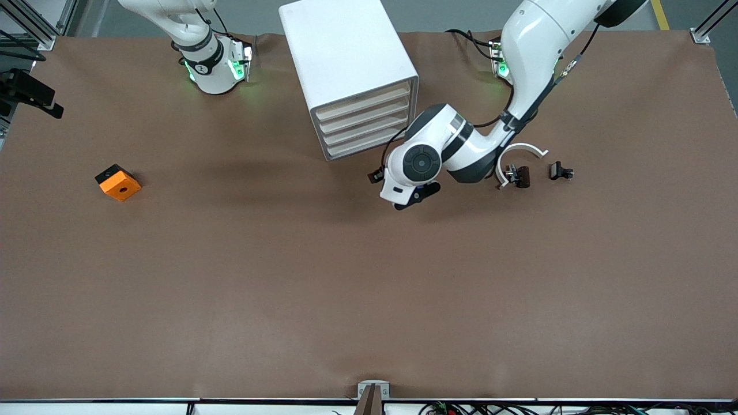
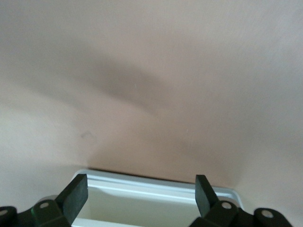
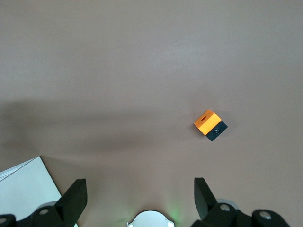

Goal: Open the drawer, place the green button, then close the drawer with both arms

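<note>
The white cabinet [image 1: 346, 57] stands at the back middle of the table with its four cream drawer fronts shut. The lowest drawer [image 1: 363, 147] is level with the others. My left gripper [image 1: 410, 199] is low in front of the cabinet's lower drawers. In the left wrist view it is open [image 2: 141, 184], and a white rimmed edge [image 2: 151, 191] lies between its fingertips without touching them. My right gripper [image 3: 140, 188] is open and empty, held high near its arm's base, and shows at the left edge of the front view. The button is not in view.
An orange cube with a hole [image 1: 118, 183] lies toward the right arm's end and shows in the right wrist view [image 3: 210, 125]. Two black clips [image 1: 517, 174] [image 1: 560, 171] and a white curved strip [image 1: 522, 151] lie beside the left arm.
</note>
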Controlling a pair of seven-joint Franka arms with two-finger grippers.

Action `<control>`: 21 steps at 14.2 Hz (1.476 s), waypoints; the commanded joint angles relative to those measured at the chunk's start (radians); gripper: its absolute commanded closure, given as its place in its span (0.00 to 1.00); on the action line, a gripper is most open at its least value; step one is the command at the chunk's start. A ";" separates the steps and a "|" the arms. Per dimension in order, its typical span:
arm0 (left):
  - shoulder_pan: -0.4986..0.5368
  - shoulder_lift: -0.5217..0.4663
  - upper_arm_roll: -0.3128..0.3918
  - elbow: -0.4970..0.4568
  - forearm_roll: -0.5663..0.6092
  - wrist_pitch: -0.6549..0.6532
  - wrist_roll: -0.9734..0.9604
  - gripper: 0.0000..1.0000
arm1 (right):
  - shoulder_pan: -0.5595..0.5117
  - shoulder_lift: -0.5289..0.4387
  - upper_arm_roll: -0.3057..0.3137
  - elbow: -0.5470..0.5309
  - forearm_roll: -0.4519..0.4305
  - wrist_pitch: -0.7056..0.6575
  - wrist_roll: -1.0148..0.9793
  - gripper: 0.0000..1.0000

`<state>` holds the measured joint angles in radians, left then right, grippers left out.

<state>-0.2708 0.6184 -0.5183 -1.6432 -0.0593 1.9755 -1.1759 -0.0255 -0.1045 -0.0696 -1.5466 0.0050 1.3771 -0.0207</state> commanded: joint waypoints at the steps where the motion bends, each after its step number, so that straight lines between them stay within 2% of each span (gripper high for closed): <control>1: 0.048 -0.060 -0.012 0.013 0.073 -0.033 0.031 0.00 | -0.030 -0.030 0.001 -0.043 0.003 0.020 0.001 0.00; 5: 0.136 -0.120 -0.013 0.011 0.122 -0.067 0.266 0.00 | -0.030 -0.052 0.002 -0.067 0.003 0.023 0.002 0.00; 8: 0.235 -0.204 -0.014 0.009 0.124 -0.157 0.483 0.00 | -0.024 -0.104 0.004 -0.133 0.004 0.059 0.002 0.00; 13: 0.358 -0.373 -0.013 -0.010 0.121 -0.283 0.773 0.00 | -0.024 -0.104 0.005 -0.135 0.004 0.054 0.004 0.00; 14: 0.363 -0.408 0.006 -0.018 0.119 -0.312 0.836 0.00 | -0.025 -0.104 0.005 -0.135 0.004 0.056 0.004 0.00; 17: 0.280 -0.506 0.160 -0.044 0.111 -0.349 0.949 0.00 | -0.027 -0.104 0.005 -0.135 0.006 0.057 0.004 0.00; 21: 0.161 -0.621 0.354 -0.131 0.099 -0.349 1.091 0.00 | -0.027 -0.104 0.004 -0.135 0.009 0.060 0.004 0.00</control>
<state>-0.0578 0.0809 -0.2458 -1.6938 0.0490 1.6174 -0.1532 -0.0446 -0.1827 -0.0715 -1.6582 0.0049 1.4231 -0.0210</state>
